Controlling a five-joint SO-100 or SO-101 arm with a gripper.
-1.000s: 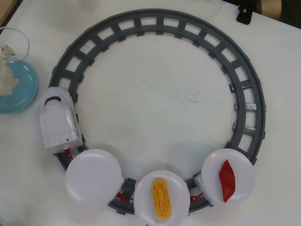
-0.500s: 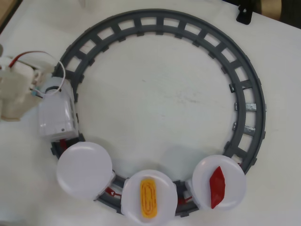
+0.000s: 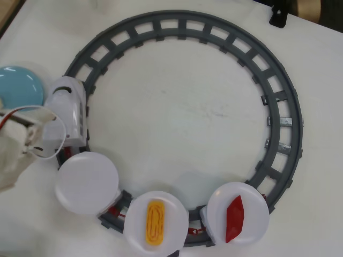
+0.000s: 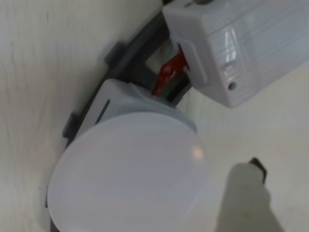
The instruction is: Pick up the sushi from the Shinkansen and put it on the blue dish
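The white Shinkansen (image 3: 67, 110) stands on the left of the grey ring track (image 3: 284, 107), nose toward the back, right of the blue dish (image 3: 19, 85) at the left edge. Its first plate (image 3: 86, 182) is bare; it also shows in the wrist view (image 4: 130, 179). The second plate carries a yellow egg piece (image 3: 155, 222), the third a red tuna piece (image 3: 235, 218). The shrimp sushi shows in no view. My gripper (image 3: 24, 142) is at the left edge, just left of the train and below the dish, with wires looped over it. One blurred finger (image 4: 246, 203) shows in the wrist view; whether it holds anything is hidden.
A red coupler (image 4: 169, 72) links the engine (image 4: 236, 43) to the first car. A black bracket (image 3: 278, 16) stands at the back right edge of the white table. The track ring encloses bare table.
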